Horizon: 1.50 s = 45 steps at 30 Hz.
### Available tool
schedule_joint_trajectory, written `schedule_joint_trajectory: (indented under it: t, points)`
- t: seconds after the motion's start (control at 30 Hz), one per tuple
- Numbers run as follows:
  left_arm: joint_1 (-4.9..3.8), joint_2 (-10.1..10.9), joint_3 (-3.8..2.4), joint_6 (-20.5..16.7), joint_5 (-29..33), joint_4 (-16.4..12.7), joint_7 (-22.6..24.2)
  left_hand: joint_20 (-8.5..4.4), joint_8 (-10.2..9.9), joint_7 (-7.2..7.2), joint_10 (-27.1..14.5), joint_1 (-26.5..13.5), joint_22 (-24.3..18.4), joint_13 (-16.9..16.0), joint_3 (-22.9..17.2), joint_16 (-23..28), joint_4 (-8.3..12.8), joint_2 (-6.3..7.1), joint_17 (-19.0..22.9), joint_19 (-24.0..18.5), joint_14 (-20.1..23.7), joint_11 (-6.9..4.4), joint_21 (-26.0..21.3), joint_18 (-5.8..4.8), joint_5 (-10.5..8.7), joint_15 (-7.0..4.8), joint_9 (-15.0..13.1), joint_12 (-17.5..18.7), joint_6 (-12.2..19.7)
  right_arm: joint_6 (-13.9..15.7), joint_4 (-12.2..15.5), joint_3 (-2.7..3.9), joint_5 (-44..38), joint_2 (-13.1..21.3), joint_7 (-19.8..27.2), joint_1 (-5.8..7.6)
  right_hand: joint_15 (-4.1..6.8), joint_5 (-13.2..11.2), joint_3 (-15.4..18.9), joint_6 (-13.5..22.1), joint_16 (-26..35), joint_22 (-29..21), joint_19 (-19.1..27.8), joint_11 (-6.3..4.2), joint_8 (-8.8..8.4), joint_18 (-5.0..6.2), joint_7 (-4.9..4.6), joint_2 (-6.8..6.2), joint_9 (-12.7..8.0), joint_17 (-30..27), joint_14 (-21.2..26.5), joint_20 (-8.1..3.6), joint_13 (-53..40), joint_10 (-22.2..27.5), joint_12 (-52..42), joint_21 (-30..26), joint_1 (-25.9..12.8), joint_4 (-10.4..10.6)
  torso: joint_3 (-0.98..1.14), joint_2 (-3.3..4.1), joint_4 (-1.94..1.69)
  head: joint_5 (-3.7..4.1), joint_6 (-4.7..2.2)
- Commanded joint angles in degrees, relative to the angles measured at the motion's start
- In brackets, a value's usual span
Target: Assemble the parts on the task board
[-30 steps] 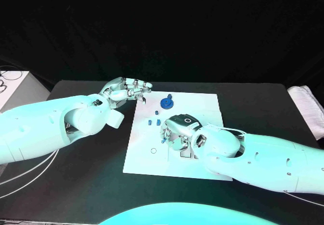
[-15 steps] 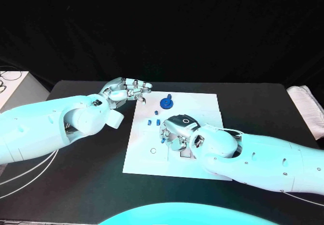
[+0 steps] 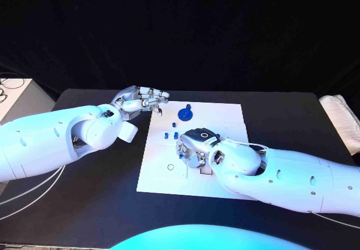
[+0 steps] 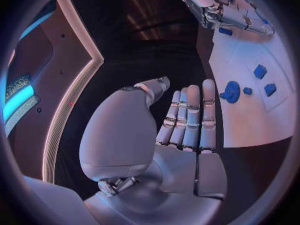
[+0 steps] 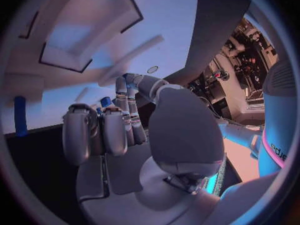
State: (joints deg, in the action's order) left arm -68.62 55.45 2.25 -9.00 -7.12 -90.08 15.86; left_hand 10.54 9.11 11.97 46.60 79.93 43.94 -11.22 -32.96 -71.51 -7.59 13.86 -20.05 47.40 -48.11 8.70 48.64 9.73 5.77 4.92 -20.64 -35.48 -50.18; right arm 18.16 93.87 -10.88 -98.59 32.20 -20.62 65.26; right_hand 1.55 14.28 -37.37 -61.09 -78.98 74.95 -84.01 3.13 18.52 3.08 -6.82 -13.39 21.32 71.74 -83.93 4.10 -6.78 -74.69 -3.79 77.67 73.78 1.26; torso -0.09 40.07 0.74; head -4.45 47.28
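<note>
My right robot hand [image 3: 196,147] is hovering w/ fingers curled over the task board [image 3: 225,117] center, pinching a small blue part [image 5: 105,101]. My left robot hand [image 3: 140,100] is hovering part open, holding nothing, off the board's 10 o'clock corner; blue gear [image 3: 185,112] is sitting at 12.
</note>
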Motion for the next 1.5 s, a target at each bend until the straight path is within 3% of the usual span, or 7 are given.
schedule_joint_trajectory:
  t: [0.03,0.5,0.53,0.73,1.17,1.33,1.5]
  points:
    - [-0.07,0.0,-0.06,1.1,-0.2,-0.1,0.1,0.11,0.3,0.08,-0.3,-0.2,-0.1,0.0,0.3,0.4,0.0,-0.31,-0.1,0.4,-0.2,-0.01,-0.3,0.78,-0.16,0.13,0.1,0.2,0.5,-0.7,-0.2,-0.2,-0.6,-0.1,0.3,-0.2,-0.16,0.2,0.2,0.8,0.2,8.3,-2.0,0.1,-0.78,-0.4,-0.17,-0.42,-0.2,-0.1,-2.3,0.12,0.2,0.9,0.3,-0.4,-0.5,0.3,-0.02,0.01,0.01,-0.09,-0.02]
    - [-0.08,0.0,-0.06,1.3,-0.2,0.0,-0.1,0.11,0.3,0.08,-0.3,-0.2,-0.1,0.0,0.3,0.4,0.0,-0.31,-0.1,0.4,-0.2,-0.01,-0.3,0.78,-0.16,0.13,0.1,0.2,0.5,4.7,0.7,-0.31,-0.4,1.5,1.0,-0.22,-2.13,0.3,6.8,7.1,2.7,2.2,1.6,2.24,-6.62,1.77,-1.29,-2.59,-2.0,-4.8,-0.3,1.86,2.9,12.1,-0.6,-12.0,-0.6,0.6,0.04,-0.08,0.08,-0.13,-0.29]
    - [-0.08,0.0,-0.06,1.4,-0.2,0.0,-0.2,0.11,0.3,0.08,-0.3,-0.2,-0.1,0.0,0.3,0.4,0.0,-0.31,-0.1,0.4,-0.2,-0.01,-0.3,0.78,-0.16,0.13,0.1,0.2,0.5,5.1,0.9,-0.3,-0.4,1.8,1.0,-0.22,-2.05,-5.8,9.3,7.2,3.0,1.7,1.8,2.24,-6.98,1.9,-1.07,-2.16,-2.0,-5.3,0.0,1.94,2.8,12.7,-1.2,-13.0,0.3,0.5,0.04,-0.09,0.09,-0.13,-0.3]
    - [-0.08,0.1,-0.05,1.8,-0.2,0.2,-0.4,0.12,0.3,0.09,-0.4,-0.1,-0.2,0.1,0.3,0.5,-0.1,-0.37,-0.1,0.5,-0.2,0.01,-0.4,0.79,-0.16,0.15,0.1,0.3,0.6,7.8,3.9,-0.05,-0.2,5.3,0.9,0.13,-1.88,-6.2,12.5,6.5,2.8,1.5,1.4,2.04,-7.42,1.89,-1.3,-1.68,-2.2,-5.4,-0.2,1.82,2.7,12.8,-2.9,-13.1,1.4,1.3,0.03,-0.16,0.16,0.04,-0.66]
    - [-0.06,0.3,-0.05,2.1,-0.3,0.1,-0.4,0.12,0.3,0.1,-0.4,-0.1,-0.2,0.1,0.4,0.5,-0.1,-0.36,-0.1,0.5,-0.2,0.01,-0.5,0.79,-0.19,0.15,0.1,0.2,0.6,3.7,7.7,1.74,9.3,17.0,2.6,5.21,-1.28,-6.1,14.6,5.4,-0.1,4.4,-0.9,1.44,-8.52,0.81,-0.95,-1.76,-2.6,-1.6,-2.0,1.18,2.4,12.0,-6.0,-7.7,2.1,3.6,-0.05,-0.17,0.3,1.6,-2.3]
    - [-0.05,0.3,-0.04,2.1,-0.4,0.2,-0.3,0.12,0.3,0.1,-0.4,-0.1,-0.2,0.1,0.4,0.5,-0.1,-0.36,-0.1,0.5,-0.2,0.01,-0.5,0.79,-0.19,0.15,0.1,0.2,0.6,1.3,6.9,1.85,8.4,19.0,3.8,6.1,-2.6,-5.8,29.5,6.2,0.3,3.2,-0.2,2.71,-10.68,1.3,0.58,1.09,-3.2,-3.0,-1.4,2.03,2.9,18.5,-6.4,-10.6,8.4,8.7,0.11,-0.17,0.39,1.44,-2.46]
    - [-0.04,0.2,-0.04,2.2,-0.4,0.3,-0.3,0.12,0.3,0.1,-0.4,-0.1,-0.2,0.1,0.4,0.5,-0.1,-0.36,-0.1,0.5,-0.2,0.01,-0.5,0.79,-0.19,0.15,0.1,0.2,0.6,-0.9,5.7,1.86,6.0,19.1,3.8,6.29,-2.85,-6.2,35.1,7.1,-0.1,2.7,-0.1,3.32,-11.86,1.46,1.68,-0.47,-3.4,-3.0,-1.3,2.5,3.1,21.6,-7.0,-11.8,13.0,15.5,0.08,-0.1,0.24,1.59,-2.47]
